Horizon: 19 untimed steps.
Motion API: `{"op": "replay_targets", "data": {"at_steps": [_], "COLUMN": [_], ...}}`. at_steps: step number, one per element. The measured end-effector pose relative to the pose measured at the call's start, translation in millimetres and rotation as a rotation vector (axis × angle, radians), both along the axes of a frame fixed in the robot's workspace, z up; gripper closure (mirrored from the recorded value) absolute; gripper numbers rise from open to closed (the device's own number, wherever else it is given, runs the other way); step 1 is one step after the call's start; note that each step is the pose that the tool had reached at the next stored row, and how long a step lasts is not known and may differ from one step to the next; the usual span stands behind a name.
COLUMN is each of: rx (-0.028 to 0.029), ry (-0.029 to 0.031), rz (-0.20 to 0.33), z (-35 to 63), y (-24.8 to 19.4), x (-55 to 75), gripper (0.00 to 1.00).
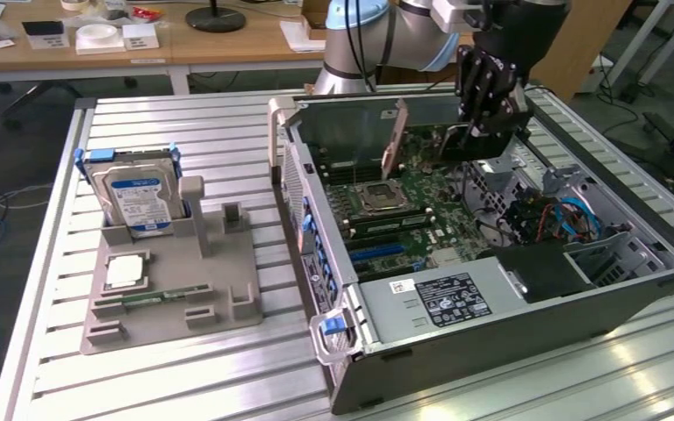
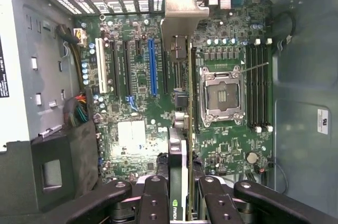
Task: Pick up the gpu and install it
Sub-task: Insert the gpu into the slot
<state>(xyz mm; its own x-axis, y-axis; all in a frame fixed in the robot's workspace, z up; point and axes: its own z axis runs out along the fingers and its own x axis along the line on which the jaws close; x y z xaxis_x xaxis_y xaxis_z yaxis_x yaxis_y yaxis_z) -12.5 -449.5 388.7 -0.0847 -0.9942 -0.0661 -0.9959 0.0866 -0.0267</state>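
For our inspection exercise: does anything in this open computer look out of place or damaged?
Nothing looks damaged or spilled. The graphics card stands on edge over the motherboard, held in the gripper. The processor socket is empty.

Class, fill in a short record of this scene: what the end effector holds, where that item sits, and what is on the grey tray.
End effector: the end effector is shut on the gpu
Gpu position: edge-on over the motherboard, inside the open computer case
Gpu bracket: points toward the vented rear wall
Seated in slot: no
Grey tray: the grey tray carries an upright hard drive and a memory stick
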Motion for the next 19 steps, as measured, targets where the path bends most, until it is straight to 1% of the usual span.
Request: {"op": "replay_targets", "data": {"at_steps": [5,13,19], "rx": [-0.0006,-0.0015,-0.0015], "ry": [0.0,0.0,0.0001], "rz": [0.0,0.0,0.0], "z": [-1.5,-1.6,-7.2], "y": [-5.3,-5.5,-5.8], "x": [-0.5,-0.5,-0.5], "gripper": [0.73,0.73,0.73]}}
